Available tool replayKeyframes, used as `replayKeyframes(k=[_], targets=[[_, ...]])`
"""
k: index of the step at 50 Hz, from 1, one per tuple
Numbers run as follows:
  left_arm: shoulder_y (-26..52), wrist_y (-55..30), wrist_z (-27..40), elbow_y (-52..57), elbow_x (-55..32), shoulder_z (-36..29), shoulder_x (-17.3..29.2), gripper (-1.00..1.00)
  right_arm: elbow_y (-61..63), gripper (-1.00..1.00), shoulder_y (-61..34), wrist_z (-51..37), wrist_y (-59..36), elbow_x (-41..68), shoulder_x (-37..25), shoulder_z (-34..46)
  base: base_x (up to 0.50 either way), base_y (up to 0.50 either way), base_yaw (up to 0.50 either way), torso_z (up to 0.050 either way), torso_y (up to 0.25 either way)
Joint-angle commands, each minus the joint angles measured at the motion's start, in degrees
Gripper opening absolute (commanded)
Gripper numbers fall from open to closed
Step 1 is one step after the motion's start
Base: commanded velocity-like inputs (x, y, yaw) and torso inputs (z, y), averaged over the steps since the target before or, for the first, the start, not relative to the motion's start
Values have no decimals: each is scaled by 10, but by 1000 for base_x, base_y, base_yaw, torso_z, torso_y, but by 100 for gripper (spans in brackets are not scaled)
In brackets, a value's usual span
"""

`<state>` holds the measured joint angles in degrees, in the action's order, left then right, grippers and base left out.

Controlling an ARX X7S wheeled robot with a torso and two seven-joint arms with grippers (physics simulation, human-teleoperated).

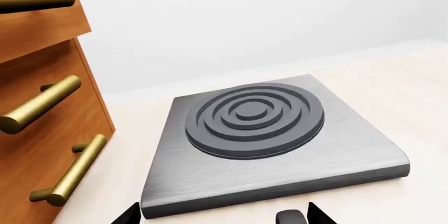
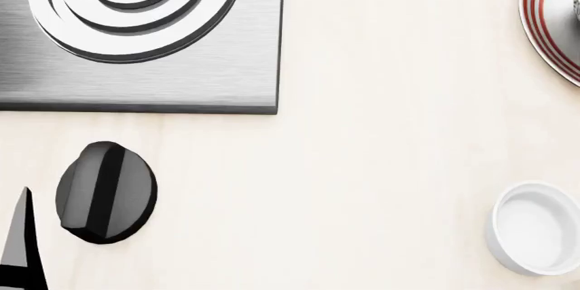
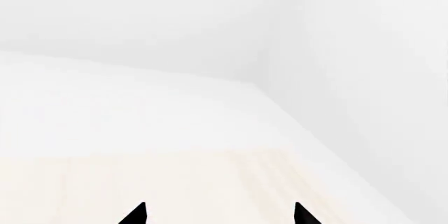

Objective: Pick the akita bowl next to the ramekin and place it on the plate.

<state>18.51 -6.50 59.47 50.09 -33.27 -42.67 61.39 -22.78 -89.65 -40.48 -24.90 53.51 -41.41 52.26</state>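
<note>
Bowl: not in any view; its place cannot be told.
Ramekin (image 2: 536, 227): stands upright on the pale wood surface (image 2: 381, 168) at the head view's lower right, cut by the frame edge, nothing inside it.
Plate (image 2: 548, 22): red-ringed rim shows at the head view's upper right, well apart from the ramekin, mostly out of frame.
Burner (image 2: 136, 32): grey slab with raised concentric rings, upper left in the head view; in the left wrist view it lies just ahead of the fingertips.
Knob (image 2: 106, 193): dark round dial on the surface, near the burner's front edge.
Drawers (image 1: 42, 103): wooden fronts with brass bar handles, beside the burner.
Left end effector (image 1: 222, 217): two dark tips spread apart, open, gripping nothing.
Right end effector (image 3: 220, 216): tips spread apart, open, over bare surface near a white wall corner.
</note>
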Motion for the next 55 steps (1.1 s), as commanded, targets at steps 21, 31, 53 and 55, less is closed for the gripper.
replayKeyframes(k=[21,31,53,55], targets=[[-5,0,3,4,4,1,1,100,338,100,126,-136,58,-14,-100,6,0,0,0,0,0],[-9,5,5,6,8,1,1,100,424,100,187,-175,96,-59,-126,26,0,0,0,0,0],[-8,2,5,7,8,2,0,100,513,100,258,-217,126,-123,-122,66,0,0,0,0,0],[-8,2,4,6,9,2,-1,100,520,100,263,-224,127,-129,-122,69,0,0,0,0,0]])
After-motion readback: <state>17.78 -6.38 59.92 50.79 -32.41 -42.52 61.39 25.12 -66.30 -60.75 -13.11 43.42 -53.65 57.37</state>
